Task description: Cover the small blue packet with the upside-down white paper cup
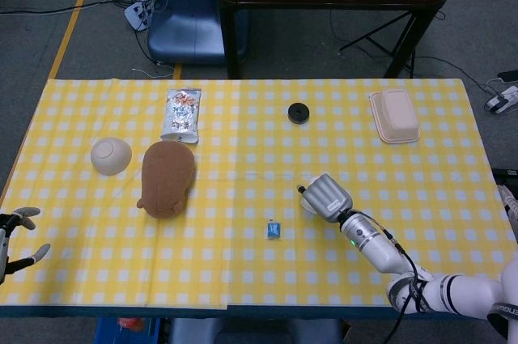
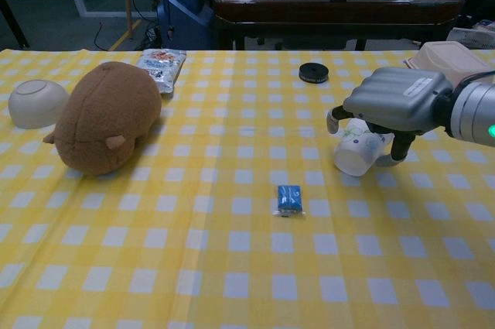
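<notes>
Yellow-and-white checked cloth covered the surface (image 1: 243, 117), with a dark wooden game table beyond its far edge. The small blue packet (image 2: 290, 198) lay flat near the middle of the cloth. Just past it, toward the robot's right, the white paper cup (image 2: 357, 152) lay tilted on its side, base toward the packet. The right robot hand (image 2: 394, 104) sat over the cup with fingers curled down on either side, touching it, though whether they truly gripped I could not tell. Further out from the packet were a brown plush toy (image 2: 104, 116), a white bowl (image 2: 35, 102), a foil snack bag (image 2: 161, 66), a black disc (image 2: 313, 73) and a beige lidded box (image 1: 393, 115). The left robot hand (image 1: 16, 235) hung spread and empty at the near left edge.
</notes>
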